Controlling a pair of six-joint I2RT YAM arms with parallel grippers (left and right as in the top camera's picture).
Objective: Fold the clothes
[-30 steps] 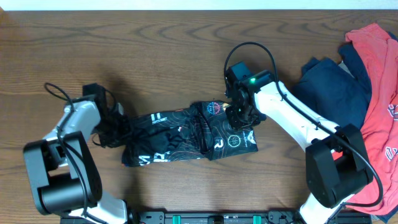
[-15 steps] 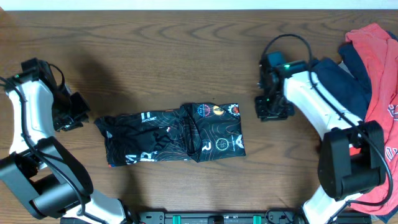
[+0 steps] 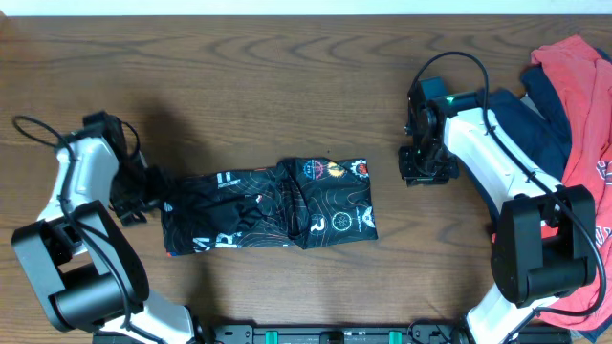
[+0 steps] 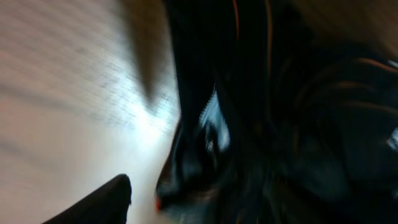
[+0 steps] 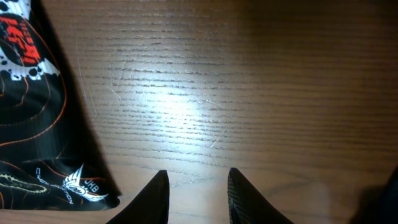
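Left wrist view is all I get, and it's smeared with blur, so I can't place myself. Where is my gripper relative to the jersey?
Observer: Overhead, the left gripper is at the left end of the black jersey.
Operator: And the other arm?
Observer: The right gripper is open over bare table, to the right of the jersey and not touching it.
Operator: Any other clothes out?
Observer: A navy garment and a red garment lie heaped at the far right.
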